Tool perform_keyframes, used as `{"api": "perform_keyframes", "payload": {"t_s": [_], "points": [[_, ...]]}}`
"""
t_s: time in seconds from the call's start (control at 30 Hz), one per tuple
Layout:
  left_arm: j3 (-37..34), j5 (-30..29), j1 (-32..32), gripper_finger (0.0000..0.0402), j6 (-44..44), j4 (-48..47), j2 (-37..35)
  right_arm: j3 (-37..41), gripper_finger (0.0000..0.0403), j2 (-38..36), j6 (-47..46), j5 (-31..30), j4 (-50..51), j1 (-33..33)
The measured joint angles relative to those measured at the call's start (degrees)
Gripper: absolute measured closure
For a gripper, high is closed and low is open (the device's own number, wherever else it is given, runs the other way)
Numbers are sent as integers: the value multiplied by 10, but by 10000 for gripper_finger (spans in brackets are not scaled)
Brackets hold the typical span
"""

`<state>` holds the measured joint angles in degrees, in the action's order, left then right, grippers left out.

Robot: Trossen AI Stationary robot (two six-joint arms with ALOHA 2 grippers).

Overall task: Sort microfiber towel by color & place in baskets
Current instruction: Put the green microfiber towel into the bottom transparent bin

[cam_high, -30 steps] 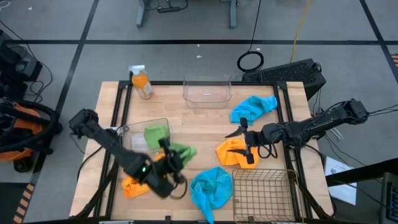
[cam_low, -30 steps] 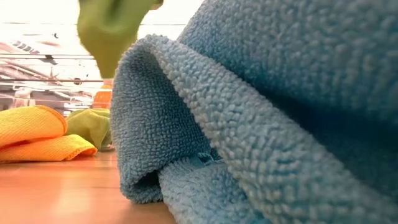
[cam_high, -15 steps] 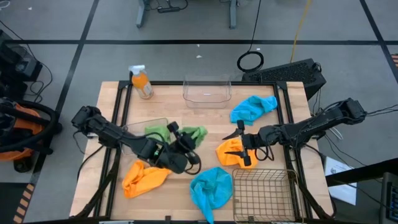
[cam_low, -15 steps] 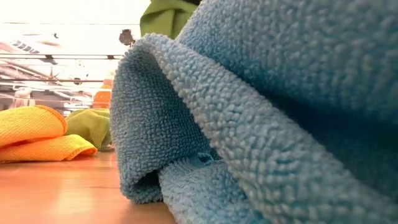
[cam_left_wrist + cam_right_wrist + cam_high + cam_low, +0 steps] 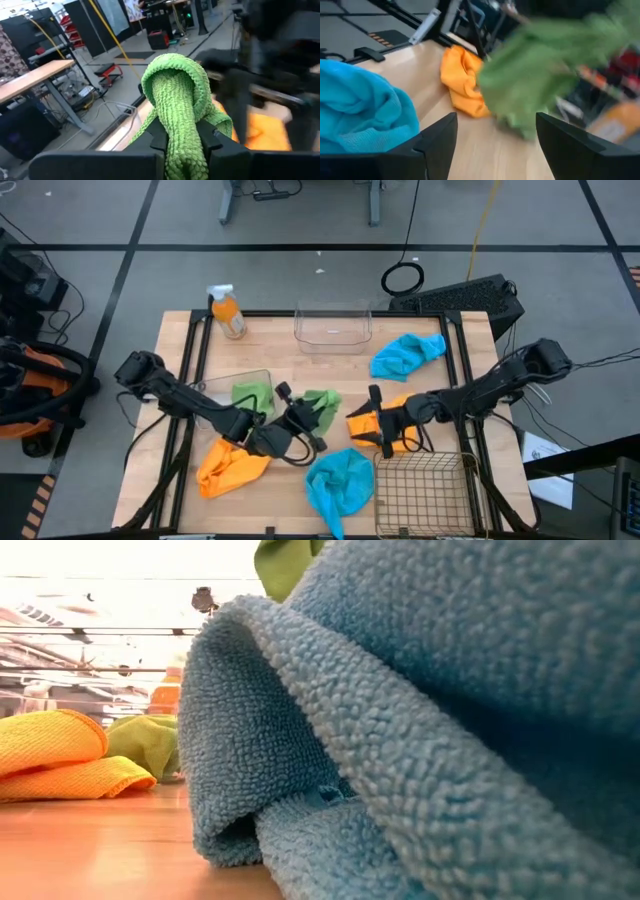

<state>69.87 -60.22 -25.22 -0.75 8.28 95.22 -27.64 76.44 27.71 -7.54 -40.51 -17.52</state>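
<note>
My left gripper (image 5: 300, 418) is shut on a green towel (image 5: 320, 404) held above the table's middle; the low view shows that towel (image 5: 285, 560) high up. A second green towel (image 5: 252, 395) lies in the clear tub (image 5: 215, 385) at the left. My right gripper (image 5: 378, 423) stands open over an orange towel (image 5: 390, 425), nothing between its fingers (image 5: 440, 135). Another orange towel (image 5: 232, 465) lies at the near left. One blue towel (image 5: 340, 485) lies at the near edge, one (image 5: 405, 352) at the far right. My left gripper (image 5: 180, 132) pinches a bunched fold of the green towel (image 5: 181, 125) between its two fingers. The fingers come nearly level from the table's left. Beyond the fingertips the cloth arches into a rounded hump (image 5: 175, 80) and droops; it hangs lifted off the table.
A wire-mesh basket (image 5: 425, 490) stands at the near right, next to the right gripper. An empty clear tub (image 5: 333, 325) stands at the far edge, with an orange spray bottle (image 5: 228, 310) at the far left. The near blue towel (image 5: 420, 740) fills the low view.
My left gripper has carried the green towel toward the table's right and far edge and rolled its wrist; the towel stays pinched and lifted. My right gripper has sunk toward the near edge over the orange towel and rolled, still open.
</note>
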Motion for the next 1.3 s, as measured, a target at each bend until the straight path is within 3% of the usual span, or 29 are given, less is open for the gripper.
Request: {"api": "perform_keyframes", "payload": {"t_s": [0.1,0.27,0.43,0.6,0.8,0.93,1.07,1.3], "points": [[0,17,10,361,-24,45,0,0,145,22,74,-29,-52,-25],[0,147,32,361,-31,105,0,0,152,63,275,-134,-168,-80],[0,163,42,361,-26,116,0,0,157,90,371,-185,-267,-112],[0,166,46,361,-26,139,0,-11,133,98,364,-185,-296,-116],[1,193,48,361,-26,172,0,-29,63,98,396,-185,-294,-116],[1,226,54,361,-15,175,0,-39,29,98,419,-225,-291,-116],[1,265,58,361,-11,199,0,-39,29,98,433,-253,-282,-113],[1,341,66,361,-1,258,25,-39,76,98,440,-269,-282,-113]]}}
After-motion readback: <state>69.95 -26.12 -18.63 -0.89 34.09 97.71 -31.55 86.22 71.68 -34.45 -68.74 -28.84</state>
